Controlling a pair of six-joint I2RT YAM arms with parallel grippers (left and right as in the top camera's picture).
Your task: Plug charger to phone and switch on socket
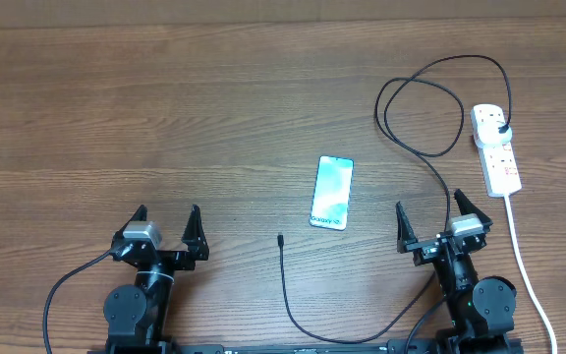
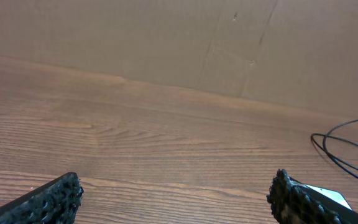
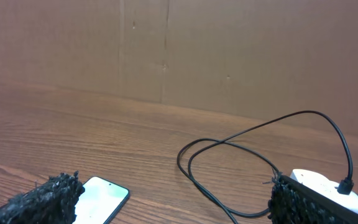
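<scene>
**Charger, phone and socket on the table; both grippers empty**

- Charger (image 1: 282, 267): thin black cable. Its small plug tip (image 1: 280, 237) lies loose on the wood, near the phone's closer end and to its left, not touching it. From the tip the cable runs toward the robot, along the near edge, up past the right arm, and coils in loose loops. It ends in a black plug (image 1: 500, 130) seated in the far end of the socket.
- Phone (image 1: 330, 193): flat, lit screen up, mid-table, slightly tilted, apart from both arms.
- Socket (image 1: 496, 147): white strip at far right, lying lengthwise. Its white cord (image 1: 524, 261) trails toward the near edge beside the right arm.
- Left gripper (image 1: 168, 211): near edge, left side, fingers spread wide, nothing between them, well away from all three items.
- Right gripper (image 1: 428, 205): near edge, right side, between phone and socket, fingers spread wide, holding nothing. The cable passes close by.
- Table (image 1: 165, 98): brown wood grain.
</scene>
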